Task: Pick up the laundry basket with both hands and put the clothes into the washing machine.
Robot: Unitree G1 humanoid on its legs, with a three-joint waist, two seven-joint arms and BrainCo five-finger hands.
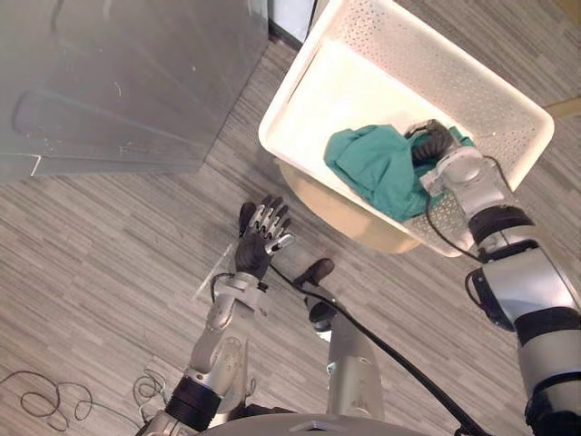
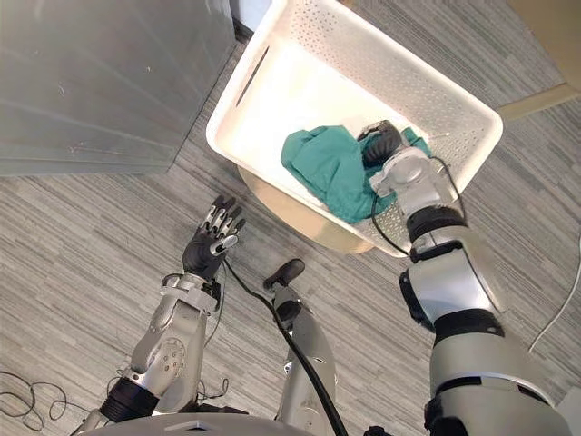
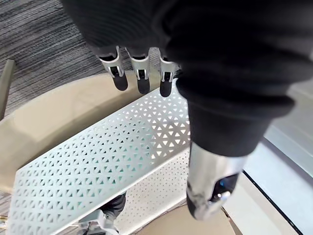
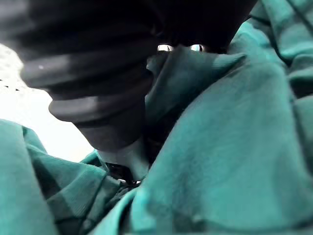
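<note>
A white perforated laundry basket (image 1: 304,77) sits tilted on a round beige stool (image 1: 338,216). A crumpled teal cloth (image 1: 374,165) lies in its near right corner. My right hand (image 1: 434,143) reaches down over the basket's near wall and is pressed into the cloth (image 4: 234,147), which folds round it. My left hand (image 1: 260,238) hovers over the floor just in front of the stool, open with straight fingers (image 3: 141,81), holding nothing. Past them the left wrist view looks at the basket's perforated wall (image 3: 98,166).
A large grey washing machine (image 1: 118,82) stands to the left of the basket. Grey wood-look flooring (image 1: 82,272) spreads around the stool. A beige board edge (image 2: 536,100) shows at the far right.
</note>
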